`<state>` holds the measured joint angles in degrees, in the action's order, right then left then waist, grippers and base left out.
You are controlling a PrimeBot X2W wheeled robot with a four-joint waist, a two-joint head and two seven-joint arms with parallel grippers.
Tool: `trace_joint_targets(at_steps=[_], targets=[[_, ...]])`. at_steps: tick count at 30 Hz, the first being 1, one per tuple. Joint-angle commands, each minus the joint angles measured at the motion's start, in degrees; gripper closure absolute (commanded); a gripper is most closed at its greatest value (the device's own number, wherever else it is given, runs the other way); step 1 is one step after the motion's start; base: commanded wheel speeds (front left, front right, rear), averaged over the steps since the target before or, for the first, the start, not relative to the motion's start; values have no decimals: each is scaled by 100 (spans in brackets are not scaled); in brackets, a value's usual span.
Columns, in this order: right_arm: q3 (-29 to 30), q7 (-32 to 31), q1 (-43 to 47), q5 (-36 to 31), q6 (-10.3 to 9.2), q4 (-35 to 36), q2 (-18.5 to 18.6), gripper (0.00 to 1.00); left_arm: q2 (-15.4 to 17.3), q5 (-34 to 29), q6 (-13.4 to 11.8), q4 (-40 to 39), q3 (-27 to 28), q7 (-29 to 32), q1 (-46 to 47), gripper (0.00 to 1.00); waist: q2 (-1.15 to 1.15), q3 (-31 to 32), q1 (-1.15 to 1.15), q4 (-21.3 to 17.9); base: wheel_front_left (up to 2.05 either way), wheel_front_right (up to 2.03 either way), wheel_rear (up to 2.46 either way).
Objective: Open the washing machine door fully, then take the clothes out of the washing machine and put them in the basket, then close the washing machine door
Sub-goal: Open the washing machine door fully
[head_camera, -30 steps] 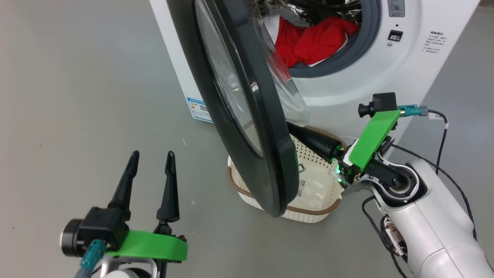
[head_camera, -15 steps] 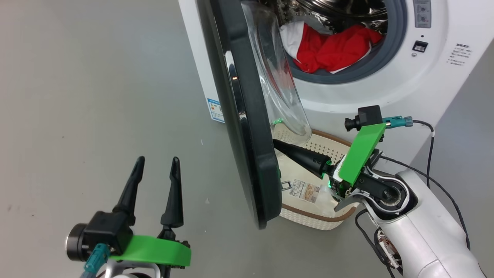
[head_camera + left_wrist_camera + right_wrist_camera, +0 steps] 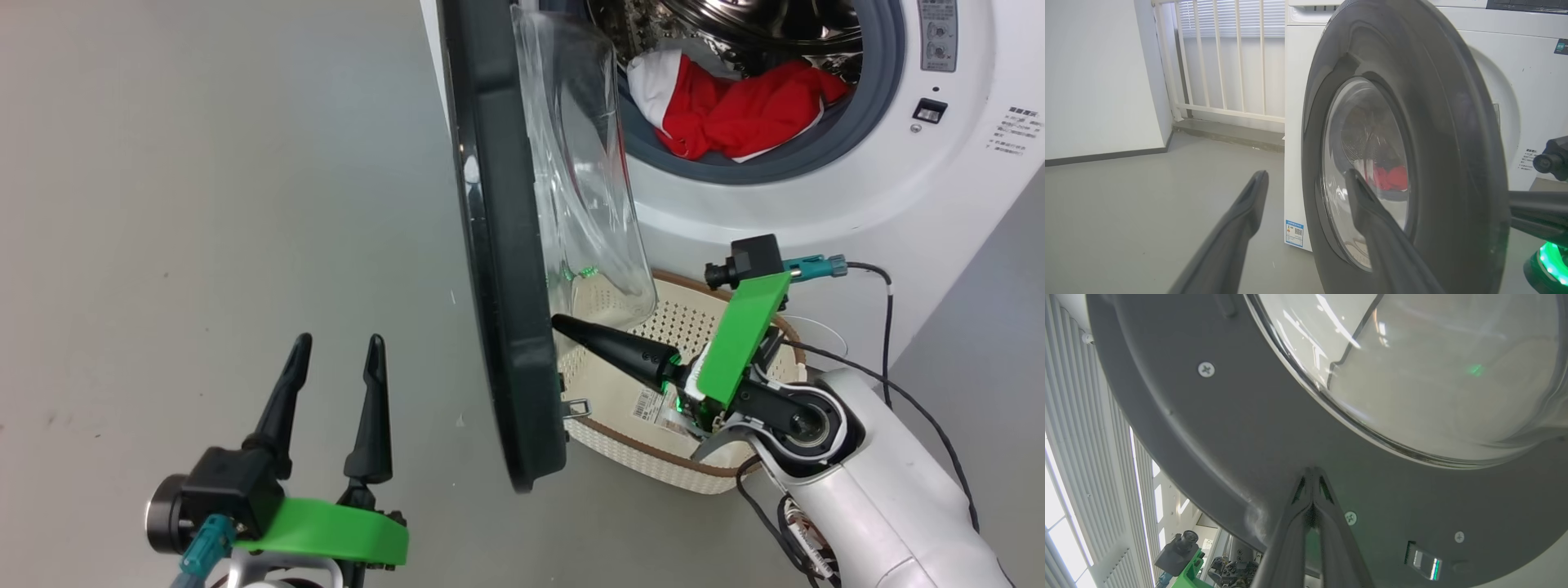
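The washing machine (image 3: 824, 204) stands white and boxy at the far right of my head view, its steel drum (image 3: 735, 24) exposed behind the grey rubber gasket (image 3: 886, 90). Its door (image 3: 498, 245) hangs swung out on the hinge side, turned nearly edge-on to my head, the black rim running top to bottom of that view and the clear glass bowl (image 3: 588, 188) bulging toward the machine. The basket (image 3: 678, 318) sits on the grey floor (image 3: 204, 204) right in front of the machine, under the drum opening and on the inner side of the door, with nothing in it but the sticker (image 3: 649, 404) on its bottom. The clothes (image 3: 735, 114) lie in the drum, a red heap with a white part at its left, resting on the lower lip of the gasket. My right gripper (image 3: 559, 321) reaches across above the basket with its two fingers pressed together, gripping nothing, their tips against the door's inner rim just below the glass bowl. My left gripper (image 3: 340, 339) hangs over bare floor on the outer side of the door, apart from it, fingers spread wide and empty. A small blue label (image 3: 1294, 232) sits low on the machine's front panel.
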<state>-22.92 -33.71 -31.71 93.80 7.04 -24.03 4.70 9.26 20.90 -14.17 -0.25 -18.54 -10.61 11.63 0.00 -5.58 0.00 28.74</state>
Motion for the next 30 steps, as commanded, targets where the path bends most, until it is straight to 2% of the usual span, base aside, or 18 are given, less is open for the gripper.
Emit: trace_joint_targets(at_steps=[1, 19, 30], targets=[[-135, 13, -7, 75, 45, 191, -163, 100, 85, 29, -39, -116, 182, -20, 43, 0, 0, -10, 0, 13, 0, 0, 0], [-425, 113, -163, 307, 45, 181, -153, 100, 41, 153, -4, -28, 127, -81, 60, 0, 0, -35, 0, 201, 0, 0, 0], [-573, 328, -201, 373, 45, 198, -38, 100, 7, 270, -35, -36, 171, -123, 39, 0, 0, -54, 0, 132, 0, 0, 0]])
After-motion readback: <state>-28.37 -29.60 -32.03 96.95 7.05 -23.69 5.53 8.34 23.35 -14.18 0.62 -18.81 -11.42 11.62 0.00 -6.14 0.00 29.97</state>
